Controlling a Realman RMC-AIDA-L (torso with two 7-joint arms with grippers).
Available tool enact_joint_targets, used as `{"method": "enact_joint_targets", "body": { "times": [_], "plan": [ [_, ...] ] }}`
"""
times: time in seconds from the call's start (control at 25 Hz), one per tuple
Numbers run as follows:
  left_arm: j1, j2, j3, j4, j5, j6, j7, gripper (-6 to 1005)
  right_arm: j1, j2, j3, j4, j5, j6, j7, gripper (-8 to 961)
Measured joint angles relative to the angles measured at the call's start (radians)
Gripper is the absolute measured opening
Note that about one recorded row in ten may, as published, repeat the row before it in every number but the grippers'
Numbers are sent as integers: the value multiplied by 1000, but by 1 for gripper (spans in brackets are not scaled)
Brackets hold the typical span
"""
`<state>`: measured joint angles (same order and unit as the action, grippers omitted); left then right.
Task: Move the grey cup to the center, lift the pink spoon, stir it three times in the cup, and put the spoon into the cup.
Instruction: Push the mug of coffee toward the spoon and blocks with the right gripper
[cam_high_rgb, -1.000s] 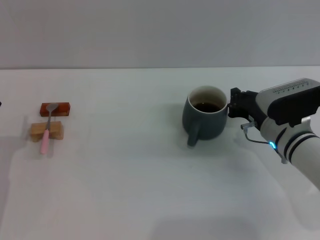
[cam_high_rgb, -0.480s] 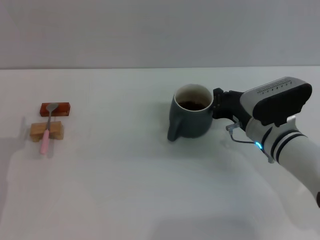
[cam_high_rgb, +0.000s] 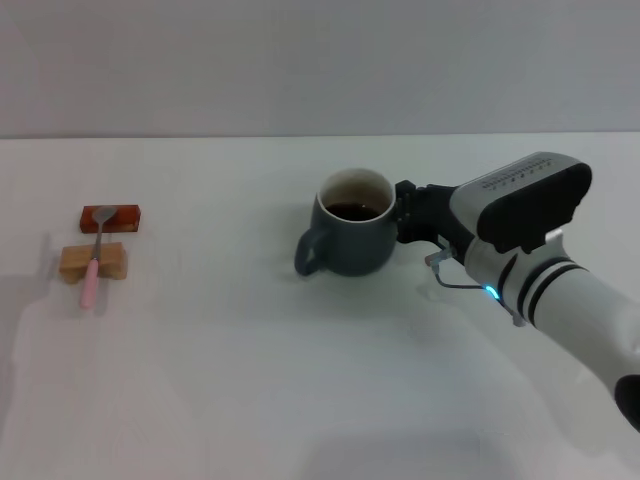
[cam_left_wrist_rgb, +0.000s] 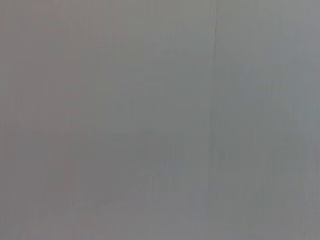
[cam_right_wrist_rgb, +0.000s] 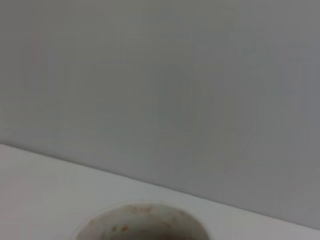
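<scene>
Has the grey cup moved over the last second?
Yes. The grey cup has slid toward the robot's left, nearer the wooden blocks, with the right hand at its side.

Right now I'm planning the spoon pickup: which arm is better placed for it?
Probably the left. The pink spoon lies across two wooden blocks at the table's far left, the left arm's side, though that arm is out of view. The right gripper is against the grey cup near centre.

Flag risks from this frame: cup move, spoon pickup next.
1. The grey cup holds dark liquid; the right tool sits at its side, so a jerky push or drag could slosh or tip it.
2. The pink spoon rests across two small blocks, one red-brown; a pickup could knock them.
3. The left tool is out of view.
</scene>
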<state>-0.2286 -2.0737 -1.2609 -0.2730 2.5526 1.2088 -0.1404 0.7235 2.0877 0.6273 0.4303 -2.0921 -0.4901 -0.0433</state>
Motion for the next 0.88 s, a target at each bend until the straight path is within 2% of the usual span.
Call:
{"method": "enact_joint_targets", "body": {
  "times": [0.6,0.72,0.76,0.8,0.84,0.88],
  "plan": [
    [0,0,0,0,0,0,2,763,13,0,-85,46,0,-13,0,-1],
    [0,0,0,0,0,0,0,763,-13,0,-84,34,0,-81,-4,0],
    [0,0,5,1,0,0,-1,763,-49,0,-79,15,1,-165,-5,0],
    [0,0,5,1,0,0,-1,763,-49,0,-79,15,1,-165,-5,0],
    [0,0,10,1,0,0,-1,762,-71,-1,-76,6,3,-215,-5,0],
    [2,0,21,1,0,0,-1,762,-123,-2,-65,-14,7,-339,-5,0]
  ]
}}
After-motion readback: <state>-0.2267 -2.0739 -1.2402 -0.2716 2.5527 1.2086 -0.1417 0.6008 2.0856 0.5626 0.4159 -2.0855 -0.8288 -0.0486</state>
